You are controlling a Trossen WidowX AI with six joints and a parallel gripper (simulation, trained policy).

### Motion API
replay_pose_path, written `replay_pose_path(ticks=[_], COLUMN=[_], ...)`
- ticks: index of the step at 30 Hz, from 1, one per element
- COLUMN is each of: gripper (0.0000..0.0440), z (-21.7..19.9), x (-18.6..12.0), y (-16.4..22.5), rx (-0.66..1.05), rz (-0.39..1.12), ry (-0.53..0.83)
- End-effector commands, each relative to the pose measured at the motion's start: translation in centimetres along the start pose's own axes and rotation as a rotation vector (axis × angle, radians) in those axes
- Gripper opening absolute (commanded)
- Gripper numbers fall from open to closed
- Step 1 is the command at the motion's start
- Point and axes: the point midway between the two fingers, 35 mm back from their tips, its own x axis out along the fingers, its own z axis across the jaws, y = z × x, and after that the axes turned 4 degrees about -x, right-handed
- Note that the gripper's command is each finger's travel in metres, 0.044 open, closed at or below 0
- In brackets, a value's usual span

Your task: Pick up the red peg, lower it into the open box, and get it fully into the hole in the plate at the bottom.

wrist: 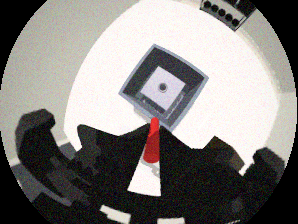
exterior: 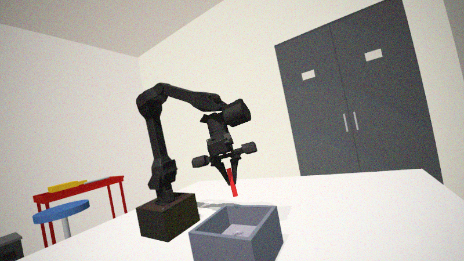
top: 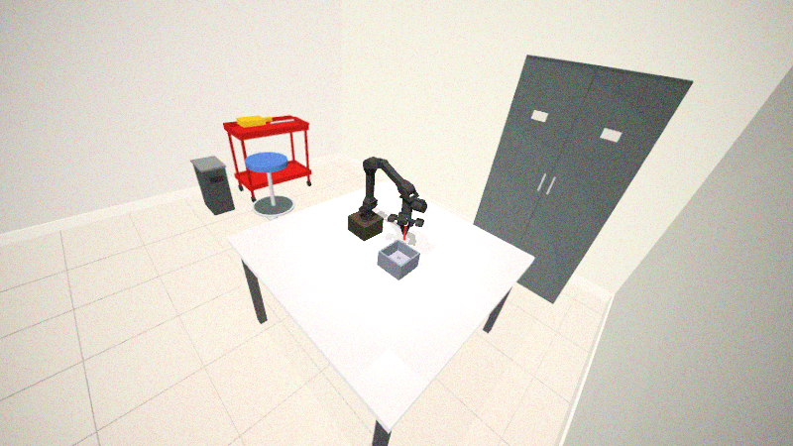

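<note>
The red peg [top: 404, 233] [exterior: 232, 188] [wrist: 152, 147] is held between the fingertips, slightly tilted, its lower end pointing down. My gripper [top: 404, 228] [exterior: 232, 183] [wrist: 154, 127] is shut on it, in the air above the table and behind the box in the top and exterior views. The open blue-grey box [top: 397, 271] [exterior: 222, 248] [wrist: 197, 96] stands on the table. The pale plate [top: 394, 255] [exterior: 249, 228] [wrist: 172, 85] lies at its bottom, with a small round hole [exterior: 239, 233] [wrist: 163, 87] in the middle. The peg is outside the box.
The arm's dark base block [top: 364, 226] [exterior: 168, 218] stands on the white table [top: 332, 288] [exterior: 340, 220], to the left of the box in the exterior view. A red cart [top: 266, 131] [exterior: 78, 189], a blue stool [top: 266, 161] [exterior: 61, 210] and a dark cabinet [top: 576, 155] [exterior: 363, 97] stand off the table.
</note>
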Motion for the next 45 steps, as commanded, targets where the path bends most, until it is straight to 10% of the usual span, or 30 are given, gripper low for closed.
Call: replay_pose_path(ticks=[1,26,45], gripper=[0.0,0.0019,0.0379], z=[0.0,-0.7,0.4], x=[0.4,6.4,9.3], y=[-1.3,-6.9,-10.4], rx=[0.018,0.115,0.065], rz=[-0.008,0.044,0.045], ry=[0.0,0.039,0.056])
